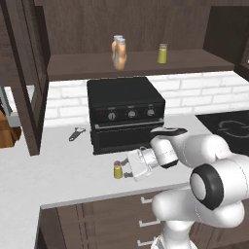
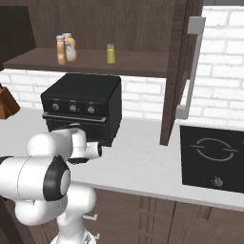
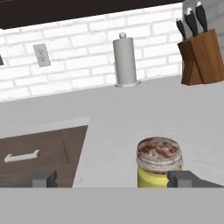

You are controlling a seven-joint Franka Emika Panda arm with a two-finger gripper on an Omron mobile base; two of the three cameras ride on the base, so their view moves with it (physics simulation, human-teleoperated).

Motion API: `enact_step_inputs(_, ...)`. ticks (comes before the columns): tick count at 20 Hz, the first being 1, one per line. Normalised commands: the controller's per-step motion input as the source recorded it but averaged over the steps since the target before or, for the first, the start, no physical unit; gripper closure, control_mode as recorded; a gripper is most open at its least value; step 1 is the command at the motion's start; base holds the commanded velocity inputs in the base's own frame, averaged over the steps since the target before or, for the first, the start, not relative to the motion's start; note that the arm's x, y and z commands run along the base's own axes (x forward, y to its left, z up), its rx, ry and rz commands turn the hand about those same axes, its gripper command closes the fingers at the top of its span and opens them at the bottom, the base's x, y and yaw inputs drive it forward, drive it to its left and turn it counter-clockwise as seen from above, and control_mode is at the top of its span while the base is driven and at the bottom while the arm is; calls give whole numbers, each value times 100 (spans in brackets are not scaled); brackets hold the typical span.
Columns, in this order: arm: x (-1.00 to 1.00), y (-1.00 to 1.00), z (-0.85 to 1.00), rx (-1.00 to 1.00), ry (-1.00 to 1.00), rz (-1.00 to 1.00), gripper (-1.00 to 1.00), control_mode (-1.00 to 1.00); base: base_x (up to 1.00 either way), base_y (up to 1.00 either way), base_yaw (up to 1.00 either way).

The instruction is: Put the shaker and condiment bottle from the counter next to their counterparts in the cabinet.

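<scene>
Shaker [image 1: 117,170] on the worktop [image 1: 58,175] is the small yellow one with the speckled lid, standing straight up near the front edge, just in front of the black oven [image 1: 125,113]. The gripper [image 1: 127,168] is low beside it with its two fingers wide apart and nothing between them yet. In the hand view the shaker [image 3: 159,162] sits off to one side, right next to one fingertip [image 3: 186,178] and not in the middle of the gap.

That is the worry. If the gripper goes forward like this, that finger could bump the shaker and knock it over, or push it along the worktop. A round little shaker might then roll toward the front edge and fall. If the fingers close too near the lid, it could slip out on the way up.

Up on the cabinet shelf [image 1: 194,61] two orange bottles [image 1: 119,54] stand together, and the other yellow shaker [image 1: 162,53] stands well apart from them. Lifting too close could tip those over too.
</scene>
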Motion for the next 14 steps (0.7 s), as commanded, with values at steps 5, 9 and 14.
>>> enact_step_inputs(5, 3, 0, -13, 3, 0, -4, -100, -100, 0, 0, 0)
enact_step_inputs(9, 0, 0, -14, 3, 0, -5, -100, -100, 0, 0, 0)
enact_step_inputs(14, 17, 1, -7, 4, 0, -7, -100, -100, 0, 0, 0)
